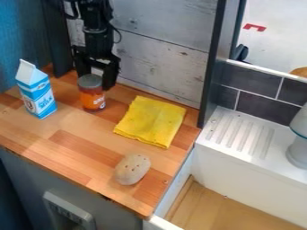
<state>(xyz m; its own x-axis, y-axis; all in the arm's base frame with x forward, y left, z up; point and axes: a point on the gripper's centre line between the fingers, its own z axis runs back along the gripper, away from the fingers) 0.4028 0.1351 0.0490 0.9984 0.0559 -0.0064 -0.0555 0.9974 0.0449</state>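
Observation:
The black gripper (96,77) hangs down at the upper left of the counter, its two fingers spread apart. Right by it stands an upright can (92,98) with an orange label and a grey lid, partly in front of the fingers; whether they touch it I cannot tell. To the can's left is a blue and white milk carton (37,95), upright. A yellow cloth (151,120) lies flat to the right of the can. Nearer the counter's front edge rests a beige, potato-like object (132,169) with small dark holes.
The wooden counter (78,148) is bounded by a grey plank wall (162,67) behind and a dark upright post (212,63) at the back right. Beyond its right edge are a white ridged drainboard (243,134), a wood-bottomed basin (221,211) and a white and grey object (298,148).

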